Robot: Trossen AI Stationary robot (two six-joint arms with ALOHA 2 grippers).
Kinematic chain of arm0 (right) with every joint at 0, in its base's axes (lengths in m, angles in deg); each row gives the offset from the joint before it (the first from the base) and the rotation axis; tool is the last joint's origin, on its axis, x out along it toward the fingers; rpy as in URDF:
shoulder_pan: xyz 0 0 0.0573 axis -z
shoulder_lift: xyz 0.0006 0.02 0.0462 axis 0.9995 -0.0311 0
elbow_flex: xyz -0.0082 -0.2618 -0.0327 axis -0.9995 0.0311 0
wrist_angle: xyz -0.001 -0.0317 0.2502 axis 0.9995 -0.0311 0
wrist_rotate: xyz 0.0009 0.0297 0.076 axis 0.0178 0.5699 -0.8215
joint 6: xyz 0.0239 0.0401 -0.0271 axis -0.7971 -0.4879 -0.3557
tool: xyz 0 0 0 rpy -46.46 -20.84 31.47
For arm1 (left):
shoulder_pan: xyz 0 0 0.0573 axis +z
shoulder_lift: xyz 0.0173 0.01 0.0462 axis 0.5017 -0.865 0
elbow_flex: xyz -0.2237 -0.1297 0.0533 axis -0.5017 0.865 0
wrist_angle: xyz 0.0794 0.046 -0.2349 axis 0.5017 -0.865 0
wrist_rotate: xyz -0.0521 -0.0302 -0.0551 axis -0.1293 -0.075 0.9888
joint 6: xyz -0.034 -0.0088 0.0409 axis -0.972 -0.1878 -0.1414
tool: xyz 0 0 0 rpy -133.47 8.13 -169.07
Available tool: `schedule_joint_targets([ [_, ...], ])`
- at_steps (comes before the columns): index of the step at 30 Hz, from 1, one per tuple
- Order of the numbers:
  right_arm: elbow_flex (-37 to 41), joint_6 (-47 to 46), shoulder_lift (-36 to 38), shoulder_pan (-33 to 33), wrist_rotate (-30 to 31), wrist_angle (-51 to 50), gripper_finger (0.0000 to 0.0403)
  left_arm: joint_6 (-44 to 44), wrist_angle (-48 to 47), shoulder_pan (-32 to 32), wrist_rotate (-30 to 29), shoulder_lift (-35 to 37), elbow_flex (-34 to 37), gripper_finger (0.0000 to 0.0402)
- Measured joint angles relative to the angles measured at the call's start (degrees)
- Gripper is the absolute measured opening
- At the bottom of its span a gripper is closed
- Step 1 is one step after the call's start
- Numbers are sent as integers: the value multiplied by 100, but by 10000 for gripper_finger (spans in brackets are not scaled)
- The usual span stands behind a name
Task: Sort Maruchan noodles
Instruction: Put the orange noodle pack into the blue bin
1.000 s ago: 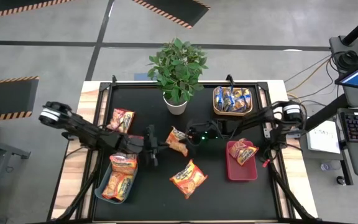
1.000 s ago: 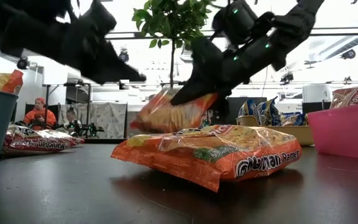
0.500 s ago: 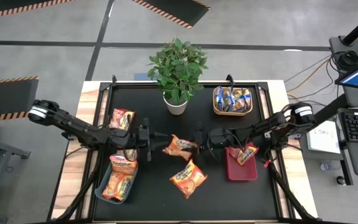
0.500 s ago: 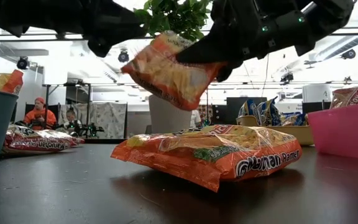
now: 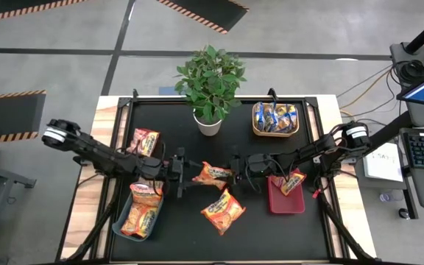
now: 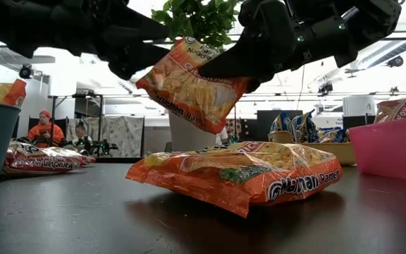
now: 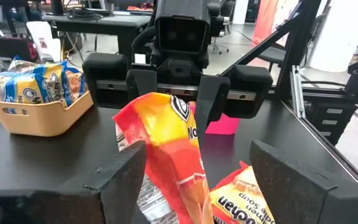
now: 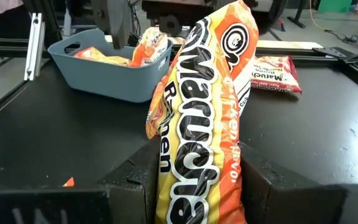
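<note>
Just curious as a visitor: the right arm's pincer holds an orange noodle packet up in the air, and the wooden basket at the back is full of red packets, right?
Not quite: the wooden basket holds blue-and-yellow packets, as the high view shows. The right pincer does hold the orange packet aloft.

Readable print: you have it only on the ramen packets.

In the right wrist view you can read "Maruchan" in big black letters outlined in white running along the orange packet [image 8: 197, 118] that fills the middle of the frame, with "Ramen" beside it and part of "Chicken Flavor" on its right edge. In the low view, the orange packet lying flat [image 6: 242, 176] at the centre shows "…chan Ramen" at its lower right end. At the right edge of that view, the packet in the pink bin [image 6: 400, 107] shows "Ro…" only. In the left wrist view, the lower packet [image 7: 244, 202] reads "…chan Soup". Some of the print on the other packets is too small for you to read.
</note>
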Motion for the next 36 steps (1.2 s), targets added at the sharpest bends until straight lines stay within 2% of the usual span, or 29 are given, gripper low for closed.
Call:
schedule_joint_targets([
  [8,0,308,-2,-81,-8,1,132,-119,335,11,-501,-578,0,267],
  [14,0,405,-9,-87,6,17,132,-224,724,9,-504,-928,-2,250],
  [17,0,398,-9,-90,123,26,132,-222,753,11,-446,-984,-2,218],
  [28,0,238,-9,-94,159,24,134,-218,750,9,-424,-956,-2,43],
  [32,-2,53,-8,-95,153,24,159,-162,724,9,-406,-908,-2,11],
  [36,-2,-140,31,-98,133,-20,204,-154,721,9,-357,-883,-2,2],
])
